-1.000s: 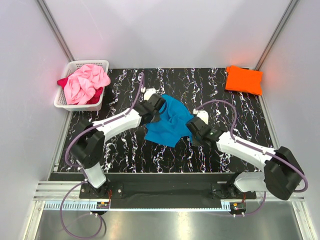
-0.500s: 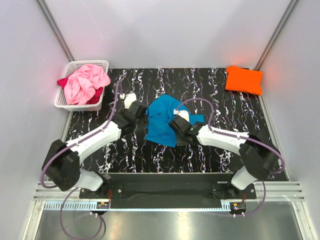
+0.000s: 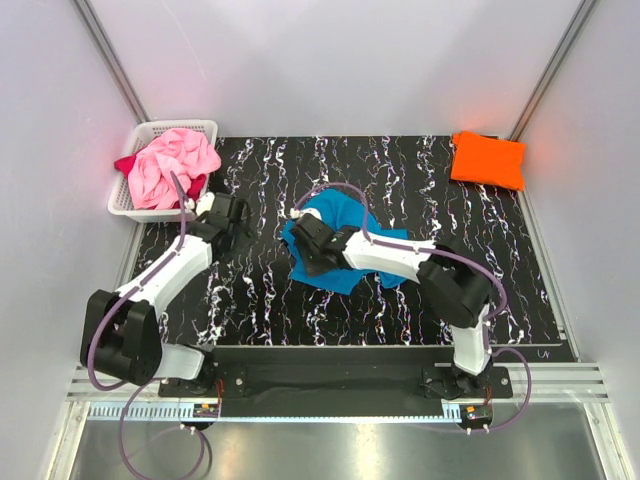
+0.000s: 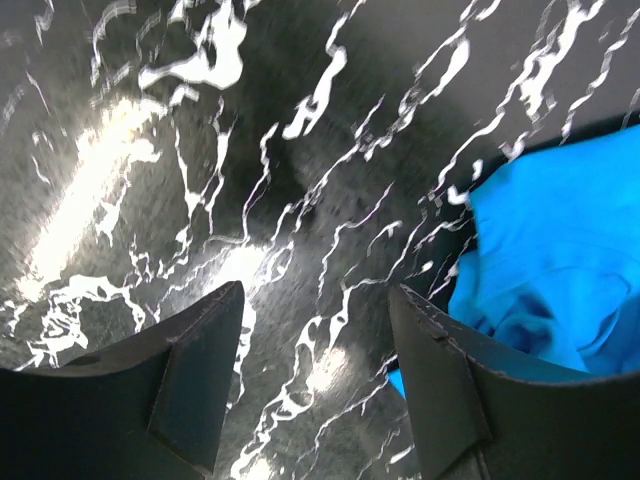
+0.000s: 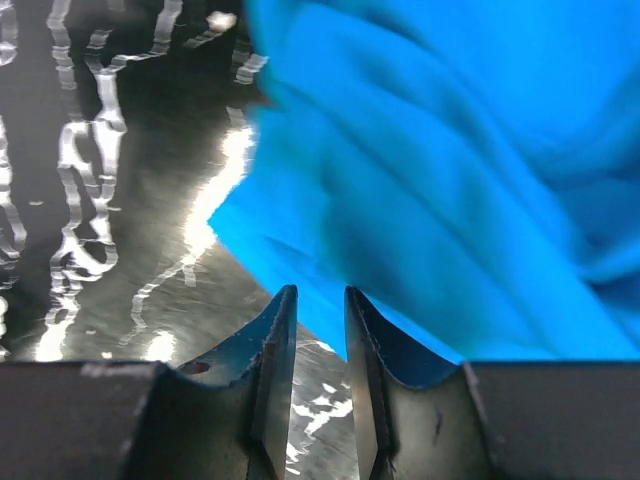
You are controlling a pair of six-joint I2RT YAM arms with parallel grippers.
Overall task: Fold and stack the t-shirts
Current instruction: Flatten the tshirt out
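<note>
Both arms have swung leftward: the left gripper [image 4: 315, 390], spread and empty, hangs off the turquoise t-shirt [image 3: 345, 245] mid-worktop, the right gripper [image 5: 318, 380] nearly pressed together at its hem; only the orange t-shirt [image 3: 487, 160] lies folded, far-right corner, while pink [image 3: 172, 165] and dark red [image 3: 126, 164] wait in the basket [image 3: 165, 128].

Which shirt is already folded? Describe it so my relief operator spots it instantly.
Look to the far right corner of the black marbled table. The orange t-shirt lies there alone as a flat, neat rectangle, unlike the rumpled turquoise t-shirt mid-table or those heaped in the white basket.
</note>
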